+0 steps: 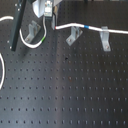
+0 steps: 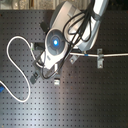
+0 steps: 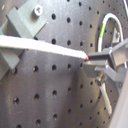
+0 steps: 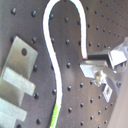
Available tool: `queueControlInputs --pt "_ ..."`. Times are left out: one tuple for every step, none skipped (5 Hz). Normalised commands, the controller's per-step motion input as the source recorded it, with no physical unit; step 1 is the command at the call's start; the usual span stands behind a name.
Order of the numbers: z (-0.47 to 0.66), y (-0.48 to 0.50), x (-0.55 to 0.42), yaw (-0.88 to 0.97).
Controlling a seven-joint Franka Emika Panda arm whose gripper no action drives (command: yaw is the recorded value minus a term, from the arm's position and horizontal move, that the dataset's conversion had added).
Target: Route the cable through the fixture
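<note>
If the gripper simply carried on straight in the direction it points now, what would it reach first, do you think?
Probably the black perforated board. In the first wrist view the gripper, shut on the cable, points at bare holes, the nearest fixture off to one side. Depth is unclear.

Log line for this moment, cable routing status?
gripper: shut on cable | cable: through two right-hand fixtures in first exterior view | left fixture: not yet threaded

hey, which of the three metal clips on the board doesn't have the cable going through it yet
The clip nearest the first exterior view's left, below the gripper. The cable runs across the other two clips only.
</note>
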Motion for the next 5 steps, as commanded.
queueControlInputs --pt "0.0 0.008 0.016 0.0" --pt "0.03 -0.123 0.43 0.0" --pt "0.0 -0.23 0.256 0.0" --pt "0.0 -0.272 0.252 0.05" --pt "0.0 -0.406 0.369 0.03"
